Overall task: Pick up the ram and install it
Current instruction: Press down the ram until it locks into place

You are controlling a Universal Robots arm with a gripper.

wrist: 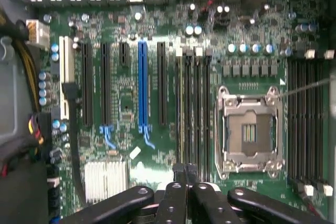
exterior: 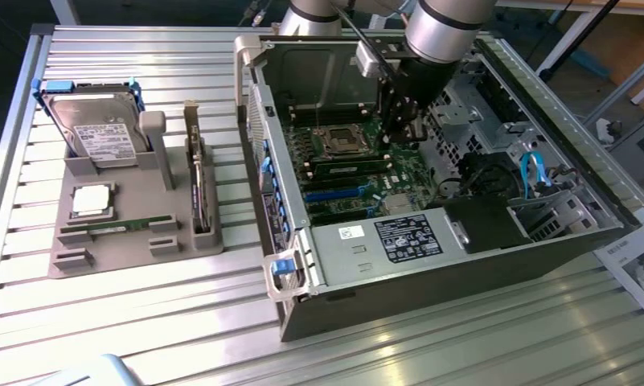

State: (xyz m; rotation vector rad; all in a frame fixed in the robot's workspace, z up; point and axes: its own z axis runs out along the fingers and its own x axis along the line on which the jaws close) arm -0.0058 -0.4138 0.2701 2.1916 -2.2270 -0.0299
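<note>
A slim green ram strip [exterior: 118, 227] lies in a slot along the front of the grey holder [exterior: 107, 261], on the exterior view's left. My gripper [exterior: 408, 133] is far from it, inside the open computer case [exterior: 429, 241], hanging over the motherboard [wrist: 126, 93]. In the wrist view my gripper [wrist: 186, 174] is shut, fingertips pressed together with nothing visible between them. They sit just above the end of the black memory slots [wrist: 197, 108]. One slot shows a thin yellow-green line [wrist: 181, 108] along its length; I cannot tell whether it is a seated board. The processor socket [wrist: 249, 132] beside the slots is bare.
The holder also carries a silver hard drive [exterior: 96, 133], a square silver processor chip [exterior: 91, 199] and an upright card [exterior: 198, 193]. Inside the case are black and blue expansion slots [wrist: 143, 85], a second bank of memory slots [wrist: 307, 124], cable bundles [wrist: 23, 108] and a blue cable [exterior: 532, 173].
</note>
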